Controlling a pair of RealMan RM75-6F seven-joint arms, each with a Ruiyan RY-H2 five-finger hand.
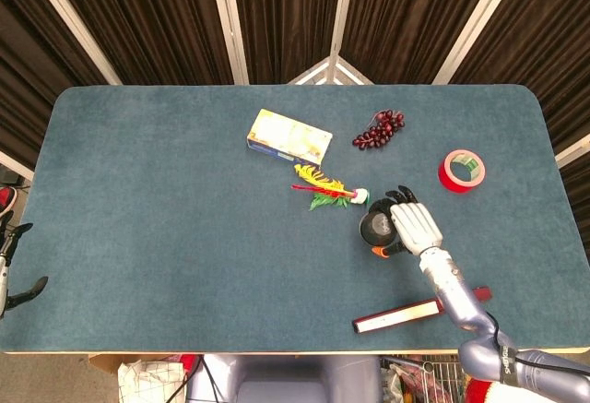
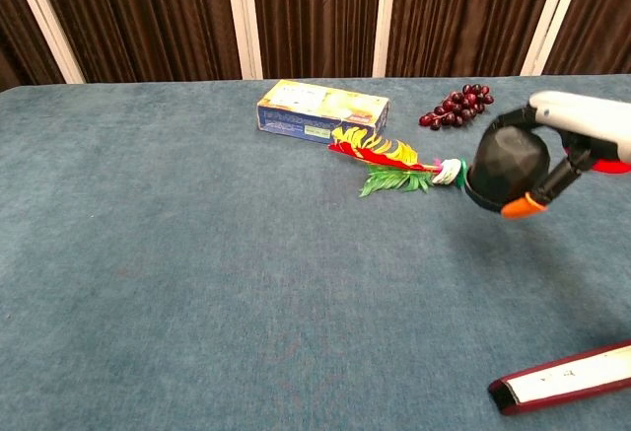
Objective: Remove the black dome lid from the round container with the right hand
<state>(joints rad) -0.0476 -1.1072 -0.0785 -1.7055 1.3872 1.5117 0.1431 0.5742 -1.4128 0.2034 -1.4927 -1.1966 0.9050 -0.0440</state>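
Nearest, toward the right edge of the tabletop (image 1: 147, 200), lies a long dark-red box (image 2: 564, 378) with a white face, flat and well apart from everything else; it plays no part in the work.

Beyond it, right of centre, the right hand (image 1: 415, 226) is clamped around the black dome lid (image 2: 505, 167), fingers wrapped over the top and an orange-tipped digit pressed against its lower rim. The chest view shows the lid raised clear of the tabletop and tilted, its rim turned down toward the cloth. No round container is discernible beneath or beside it in either view, so the lid appears, in my judgement, already parted from it, and the grip looks meant for carrying and setting down. The overhand hold suits a smooth dome that offers no handle.

Just left of the lid, a red, yellow and green feathered toy (image 2: 392, 166) lies flat, its white end close to the lid but not visibly touching. Farther and left sits a blue-and-yellow carton (image 1: 289, 136). Just right of that, a bunch of dark grapes (image 1: 379, 130); a red tape roll (image 1: 462, 171) lies toward the right edge.

The left hand (image 1: 18, 274) hangs off the tabletop's left edge, holding nothing, fingers apart.

The surface is blue-grey felt-like cloth. Dark brown curtains with pale upright posts close the far side.
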